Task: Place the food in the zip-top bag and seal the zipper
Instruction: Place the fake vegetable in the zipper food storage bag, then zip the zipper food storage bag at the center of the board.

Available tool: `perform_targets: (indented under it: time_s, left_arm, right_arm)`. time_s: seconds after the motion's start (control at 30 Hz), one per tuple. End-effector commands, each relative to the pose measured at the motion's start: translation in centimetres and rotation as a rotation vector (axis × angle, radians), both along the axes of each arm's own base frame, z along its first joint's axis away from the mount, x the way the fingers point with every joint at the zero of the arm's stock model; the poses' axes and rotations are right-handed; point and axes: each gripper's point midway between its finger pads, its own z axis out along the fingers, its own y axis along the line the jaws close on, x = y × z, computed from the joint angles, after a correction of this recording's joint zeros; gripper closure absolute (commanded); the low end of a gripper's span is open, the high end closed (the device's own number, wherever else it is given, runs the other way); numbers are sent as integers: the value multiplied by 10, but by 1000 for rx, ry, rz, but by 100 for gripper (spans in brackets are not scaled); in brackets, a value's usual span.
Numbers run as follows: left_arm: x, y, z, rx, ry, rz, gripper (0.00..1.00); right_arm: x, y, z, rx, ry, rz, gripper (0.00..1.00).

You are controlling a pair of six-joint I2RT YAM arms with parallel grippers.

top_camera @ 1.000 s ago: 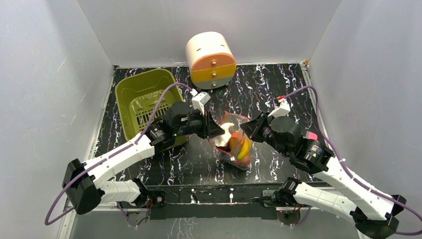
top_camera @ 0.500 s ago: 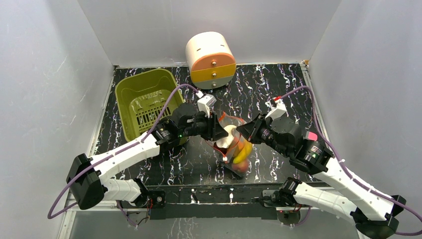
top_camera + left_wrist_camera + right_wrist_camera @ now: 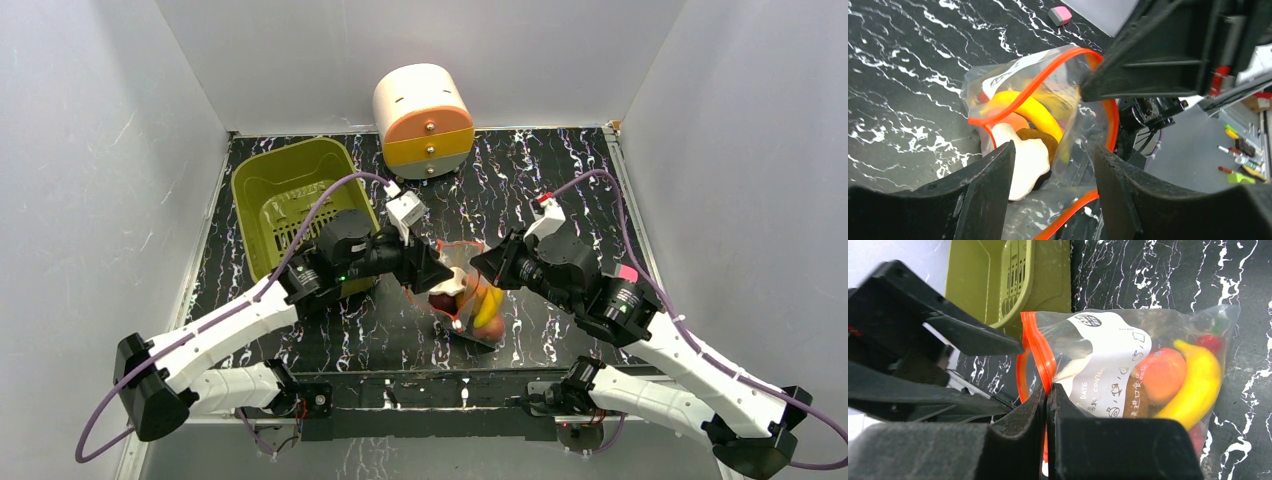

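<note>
The clear zip-top bag (image 3: 468,300) stands on the black marbled table between both grippers, its mouth open. Inside it is the food: a yellow banana (image 3: 1198,385), an orange-red round fruit (image 3: 1160,372) and a white and brown piece (image 3: 1025,160). The red-orange zipper (image 3: 1038,347) runs round the mouth. My right gripper (image 3: 1046,390) is shut on the zipper strip at one side of the mouth (image 3: 478,265). My left gripper (image 3: 1053,155) is open, with the near rim of the bag and its zipper (image 3: 1073,207) lying between its fingers, which do not pinch it.
An olive-green slotted basket (image 3: 290,205) stands at the back left, close behind my left arm. A white and orange round drawer box (image 3: 423,110) stands at the back wall. A small pink block (image 3: 1060,15) lies on the table beyond the bag. Grey walls enclose the table.
Both grippers have drawn closer together at the bag's mouth. The bag has shifted a little toward the near edge. The left arm's elbow has swung left.
</note>
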Motion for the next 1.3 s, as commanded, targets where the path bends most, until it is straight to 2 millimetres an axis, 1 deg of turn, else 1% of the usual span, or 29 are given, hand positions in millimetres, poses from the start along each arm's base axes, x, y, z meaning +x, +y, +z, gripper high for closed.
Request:
perform_targets:
  time_s: [0.0, 0.17, 0.27, 0.33, 0.47, 0.53, 0.63, 0.77, 0.9, 1.07, 1.13, 1.2, 1.23, 1.27]
  left_arm:
    - [-21, 12, 31, 18, -223, -161, 43]
    - [-63, 24, 26, 27, -355, -420, 46]
    - [-81, 31, 21, 27, -404, -529, 46]
    - [-89, 34, 17, 29, -418, -581, 46]
    - [-93, 37, 4, 54, -426, -625, 47]
    - [-96, 37, -3, 68, -422, -657, 49]
    - [-100, 37, -12, 83, -414, -691, 50]
    - [-104, 36, -25, 93, -398, -710, 50]
    - [-100, 34, -40, 122, -399, -690, 50]
    - [-98, 30, -50, 128, -417, -685, 51]
    - [-99, 29, -52, 132, -425, -694, 54]
    - [-98, 29, -53, 137, -432, -696, 59]
    - [-98, 29, -54, 141, -433, -698, 63]
    - [-98, 29, -53, 141, -435, -698, 70]
  right_arm:
    - [1, 8, 37, 39, -106, 56, 100]
    - [-1, 11, 46, -2, -140, 106, 100]
    - [-3, 17, 52, -2, -152, 144, 100]
    - [-6, 25, 55, 3, -155, 186, 100]
    - [-12, 42, 57, 18, -138, 270, 100]
    - [-12, 47, 55, 23, -128, 289, 100]
    - [-8, 51, 52, 34, -118, 278, 100]
    - [-6, 55, 56, 60, -120, 273, 100]
    - [-4, 59, 55, 64, -113, 278, 100]
    - [-2, 63, 52, 68, -100, 276, 100]
    - [-1, 64, 52, 71, -98, 274, 100]
    - [-1, 64, 52, 72, -97, 274, 100]
    - [-1, 64, 52, 72, -97, 273, 100]
    - [-1, 64, 51, 71, -96, 272, 100]
